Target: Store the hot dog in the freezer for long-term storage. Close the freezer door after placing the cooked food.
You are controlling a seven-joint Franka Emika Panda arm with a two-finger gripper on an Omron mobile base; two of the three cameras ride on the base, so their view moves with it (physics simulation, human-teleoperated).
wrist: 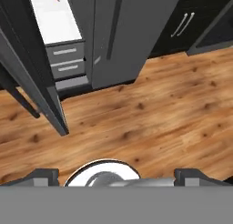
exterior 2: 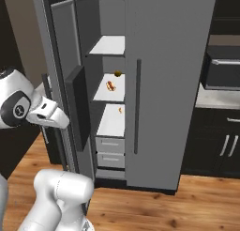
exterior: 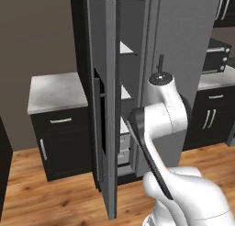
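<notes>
The small tan-bunned hot dog (exterior 2: 111,86) is seen lying on a white middle shelf of the tall grey freezer (exterior 2: 110,95), near a small dark round item (exterior 2: 117,73). The narrow grey freezer door (exterior: 103,105) is swung wide open. The dark two-finger gripper (wrist: 118,176) is spread wide, with nothing held, above wooden flooring (wrist: 159,109).
</notes>
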